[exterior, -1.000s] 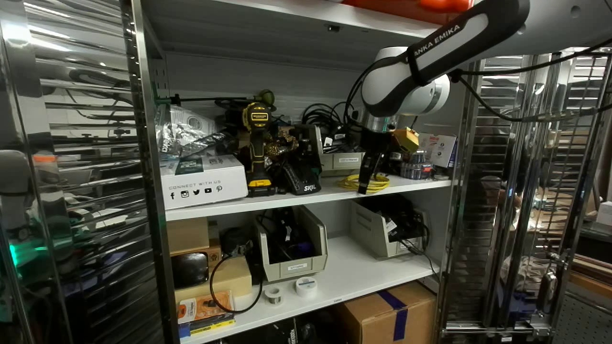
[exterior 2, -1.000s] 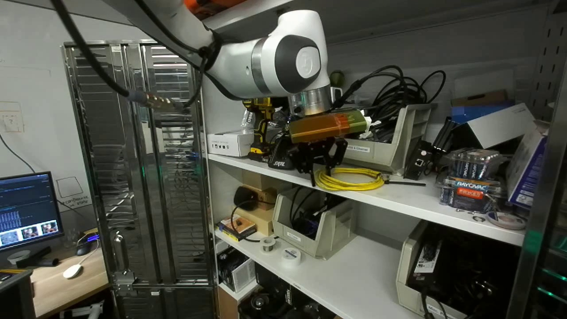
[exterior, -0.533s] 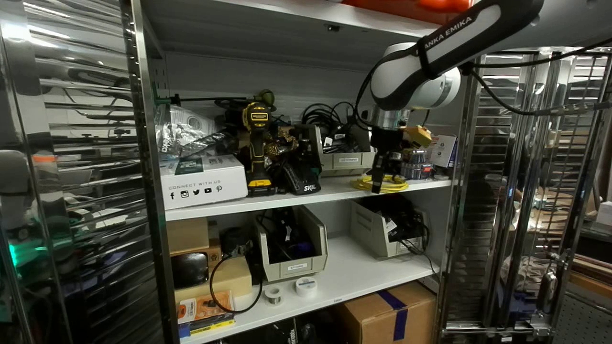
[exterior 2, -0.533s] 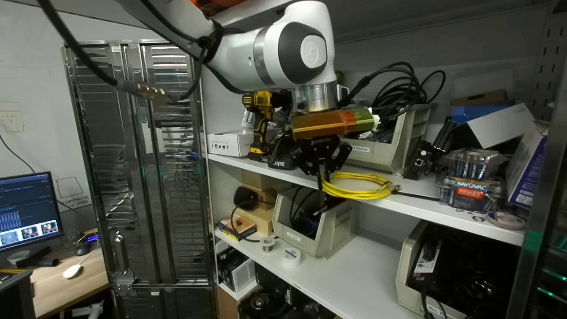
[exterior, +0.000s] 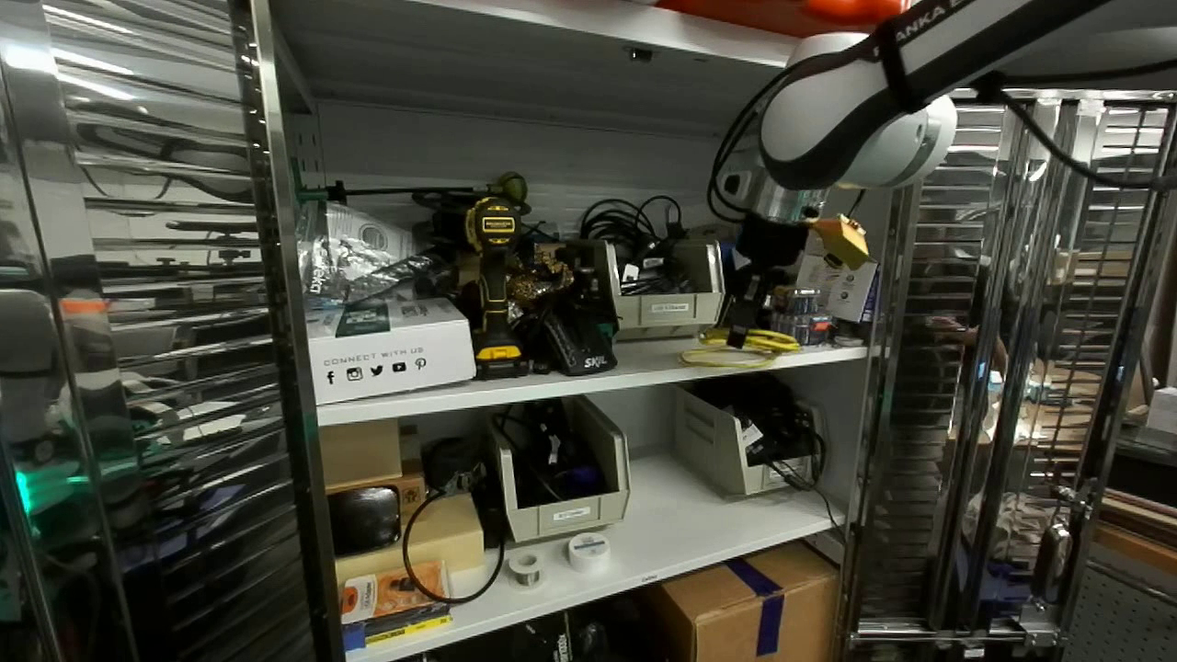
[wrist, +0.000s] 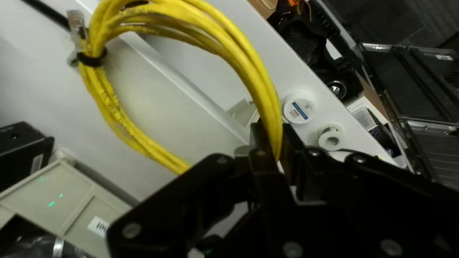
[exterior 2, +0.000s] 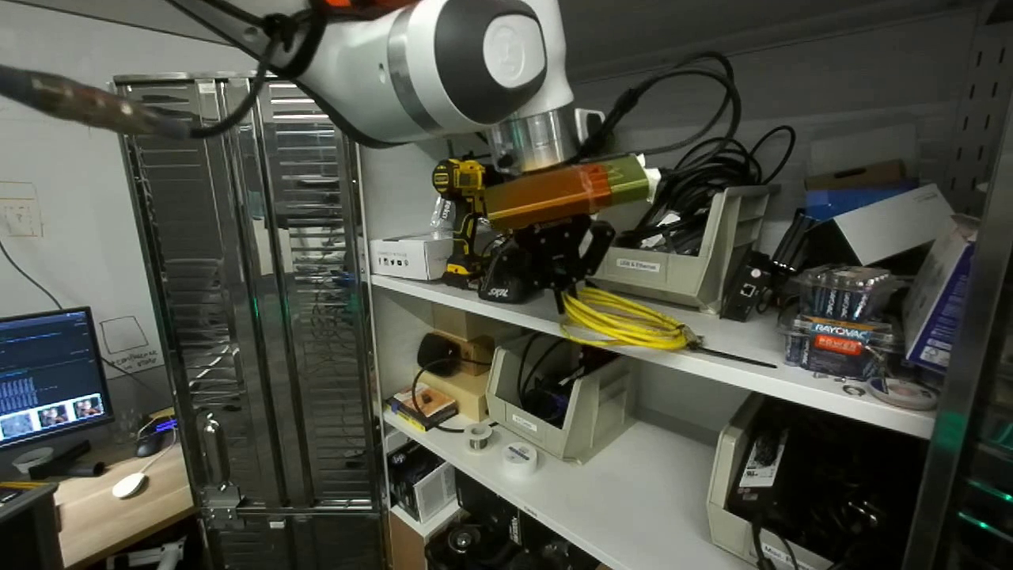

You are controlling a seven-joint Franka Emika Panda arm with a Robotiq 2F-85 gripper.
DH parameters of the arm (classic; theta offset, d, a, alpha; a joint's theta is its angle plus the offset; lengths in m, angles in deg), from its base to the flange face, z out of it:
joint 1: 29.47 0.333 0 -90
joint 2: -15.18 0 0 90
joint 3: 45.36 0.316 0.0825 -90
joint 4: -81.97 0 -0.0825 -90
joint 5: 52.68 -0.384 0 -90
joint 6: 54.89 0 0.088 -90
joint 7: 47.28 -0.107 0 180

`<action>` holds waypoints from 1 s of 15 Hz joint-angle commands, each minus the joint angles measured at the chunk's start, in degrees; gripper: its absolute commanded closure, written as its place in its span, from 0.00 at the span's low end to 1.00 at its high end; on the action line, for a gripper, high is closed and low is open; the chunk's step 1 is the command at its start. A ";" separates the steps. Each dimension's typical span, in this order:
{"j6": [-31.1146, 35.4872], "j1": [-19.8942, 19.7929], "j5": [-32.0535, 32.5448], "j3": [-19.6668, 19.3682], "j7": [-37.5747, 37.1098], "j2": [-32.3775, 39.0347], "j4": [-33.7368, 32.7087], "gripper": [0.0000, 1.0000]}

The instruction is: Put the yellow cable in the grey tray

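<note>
The yellow cable [exterior 2: 629, 321] is a loose coil tied with a black band. My gripper [exterior 2: 566, 299] is shut on one side of the coil; the fingers [wrist: 273, 141] pinch its strands in the wrist view. In both exterior views the gripper [exterior: 738, 333] and cable [exterior: 768, 341] are at the upper shelf's front edge. The coil is tilted; I cannot tell whether its far end touches the shelf. The light grey bin [exterior 2: 681, 273] labelled for USB and Ethernet stands just behind on that shelf, holding black cables. It also shows in the wrist view [wrist: 71, 200].
Two similar grey bins [exterior: 611, 510] [exterior: 699, 450] stand on the lower shelf. A drill [exterior: 497, 276] and a white box [exterior: 391, 354] stand on the upper shelf, with battery packs [exterior 2: 843, 340] at its other end. A metal cabinet door [exterior: 975, 368] stands beside the arm.
The fingers, apart around the cable a second ago, have closed on it. The gripper has risen a little and tilted, moving right in an exterior view; the cable has moved and tilted with it.
</note>
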 commanded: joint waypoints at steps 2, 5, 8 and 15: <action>13.15 2.36 1.04 0.70 -4.78 -11.04 10.27 0.87; 21.46 2.76 5.49 1.65 -11.64 -13.18 12.22 0.89; 30.76 1.30 13.32 2.81 -18.27 -13.22 13.29 0.90; 48.74 -16.16 44.00 11.39 -41.27 -2.65 2.02 0.91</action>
